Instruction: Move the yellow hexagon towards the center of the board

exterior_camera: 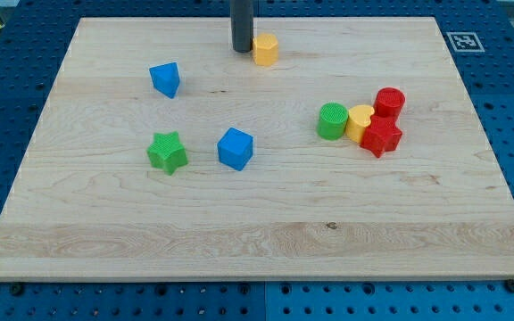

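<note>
Camera view shows my tip [242, 50] touching the left side of the yellow hexagon [265, 49], up near the 12 o'clock edge of the tabletop [266, 250]. There is no pincer on this arm, only the rod, so nothing is held. The hexagon needs to go toward 6 o'clock to reach the middle. From where I am, a push would only send it toward 3 o'clock. I think I should go around to its 12 o'clock side first, without bumping it, then push slowly and straight down. The path looks free: the blue cube [236, 148] sits at about 7 o'clock from the hexagon, and the green cylinder [332, 121] at about 4 o'clock, both well apart from it. I should stop between them
</note>
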Tool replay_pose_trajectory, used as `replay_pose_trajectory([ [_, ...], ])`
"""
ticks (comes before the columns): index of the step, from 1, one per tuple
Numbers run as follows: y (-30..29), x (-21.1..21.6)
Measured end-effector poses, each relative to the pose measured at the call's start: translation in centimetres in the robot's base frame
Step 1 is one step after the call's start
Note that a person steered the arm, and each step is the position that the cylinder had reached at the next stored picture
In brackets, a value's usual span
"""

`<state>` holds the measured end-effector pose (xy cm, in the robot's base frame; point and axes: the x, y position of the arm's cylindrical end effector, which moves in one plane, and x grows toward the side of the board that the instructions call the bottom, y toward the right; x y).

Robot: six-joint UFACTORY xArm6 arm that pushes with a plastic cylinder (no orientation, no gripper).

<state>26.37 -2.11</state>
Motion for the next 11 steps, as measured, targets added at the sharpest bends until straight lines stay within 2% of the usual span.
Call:
replay_pose_trajectory([
  [2,1.3,-4.4],
  [4,1.3,-5.6],
  [5,1.3,-4.5],
  [6,2.4,-1.5],
  [9,8.4,5.4],
  [10,9.7,7.2],
  [11,9.1,7.3],
])
